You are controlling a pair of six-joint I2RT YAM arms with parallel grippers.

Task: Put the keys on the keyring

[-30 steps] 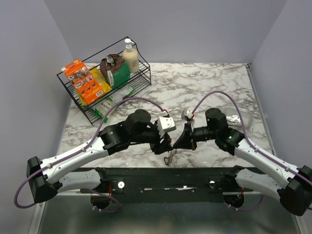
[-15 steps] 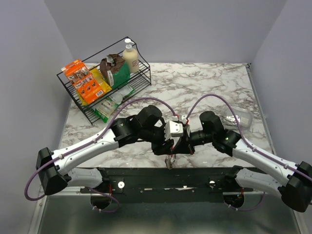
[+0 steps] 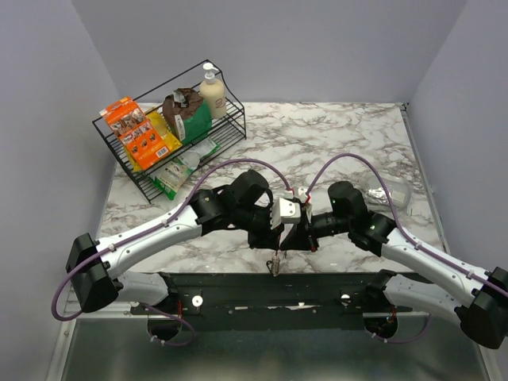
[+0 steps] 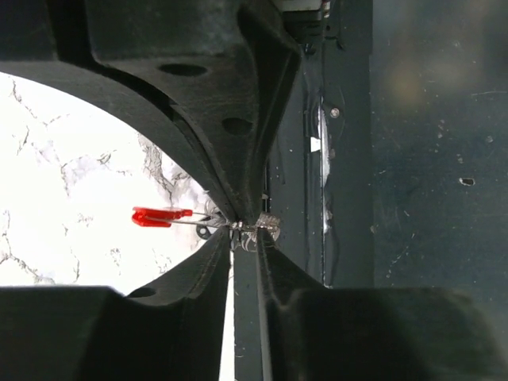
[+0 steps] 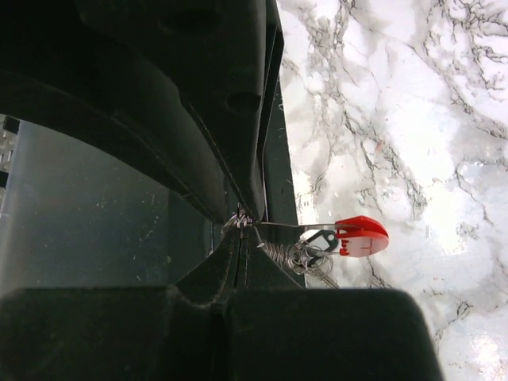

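The keyring (image 5: 361, 236) is a red clip on a thin wire with a silvery ribbed chain (image 5: 274, 252). My right gripper (image 5: 242, 226) is shut on the wire's end. A dark oval key (image 5: 321, 238) with a pale centre hangs with several metal rings beside the clip. My left gripper (image 4: 244, 232) meets the right one tip to tip. Its fingers stand a narrow slit apart, pressed on the silvery chain (image 4: 266, 222), with the red clip (image 4: 159, 216) off to the left. In the top view both grippers (image 3: 287, 236) join near the table's front edge, and the keyring (image 3: 274, 262) dangles below them.
A black wire rack (image 3: 151, 171) with boxes, packets and a soap bottle stands at the back left. A clear plastic container (image 3: 389, 194) lies behind the right arm. The black base rail (image 3: 238, 290) runs under the dangling keyring.
My left arm has turned and sunk a little, its tips still by the right gripper, and its jaws have narrowed onto the keyring's chain. The right gripper has stayed shut and shifted slightly toward the front.
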